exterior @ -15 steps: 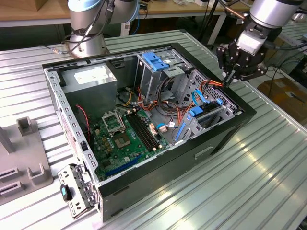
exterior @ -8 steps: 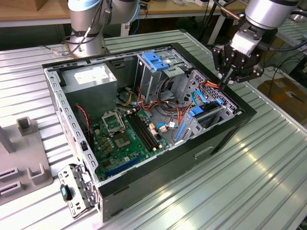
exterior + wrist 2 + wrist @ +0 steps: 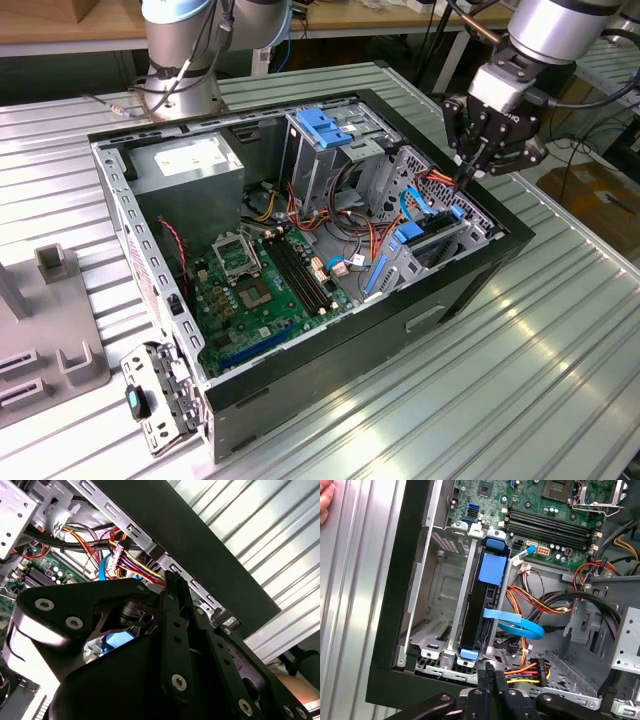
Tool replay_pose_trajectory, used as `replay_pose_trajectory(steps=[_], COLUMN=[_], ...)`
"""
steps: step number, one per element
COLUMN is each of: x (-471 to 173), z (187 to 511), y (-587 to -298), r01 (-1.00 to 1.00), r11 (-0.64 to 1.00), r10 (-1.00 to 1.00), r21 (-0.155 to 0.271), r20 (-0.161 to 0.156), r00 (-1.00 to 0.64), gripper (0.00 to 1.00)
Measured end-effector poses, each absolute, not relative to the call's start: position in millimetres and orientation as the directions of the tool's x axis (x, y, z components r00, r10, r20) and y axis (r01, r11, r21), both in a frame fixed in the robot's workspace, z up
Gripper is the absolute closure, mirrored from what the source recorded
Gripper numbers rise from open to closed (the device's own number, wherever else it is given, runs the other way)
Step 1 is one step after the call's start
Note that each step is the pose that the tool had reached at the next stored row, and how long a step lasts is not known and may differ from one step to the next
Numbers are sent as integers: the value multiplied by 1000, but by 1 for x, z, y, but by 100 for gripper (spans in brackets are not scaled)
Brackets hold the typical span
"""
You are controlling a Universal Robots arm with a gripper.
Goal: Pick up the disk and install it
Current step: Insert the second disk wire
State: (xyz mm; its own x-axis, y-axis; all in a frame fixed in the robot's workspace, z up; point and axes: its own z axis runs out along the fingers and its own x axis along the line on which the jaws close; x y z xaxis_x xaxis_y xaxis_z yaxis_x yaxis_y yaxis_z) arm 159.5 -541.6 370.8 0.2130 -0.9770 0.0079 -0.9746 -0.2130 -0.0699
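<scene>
The gripper [image 3: 490, 676], fingers closed on a bundle of wires, hovered just beside the disk [image 3: 485, 605] seated upright in the computer case's [image 3: 470, 275] bay.

- My gripper [image 3: 172, 587] body fills the lower part of the second wrist view, black, studded with screws; my fingers [image 3: 175, 592] stand nearly together, a bundle of wires between them.
- Fingertips sit just beside the computer case's black edge [image 3: 200, 555].
- Bundle of red, yellow and orange wires [image 3: 135, 562] between the fingertips, inside the case.
- Green motherboard [image 3: 35, 572] further in.
- Ribbed metal bench [image 3: 265, 525] outside the case.
</scene>
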Motion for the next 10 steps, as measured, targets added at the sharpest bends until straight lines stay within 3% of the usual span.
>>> replay_pose_trajectory(steps=[10], x=[153], z=[371], y=[-542], r01=[-986], r11=[-154], r10=[-988], r21=[-70], r20=[7], r00=[154], gripper=[84])
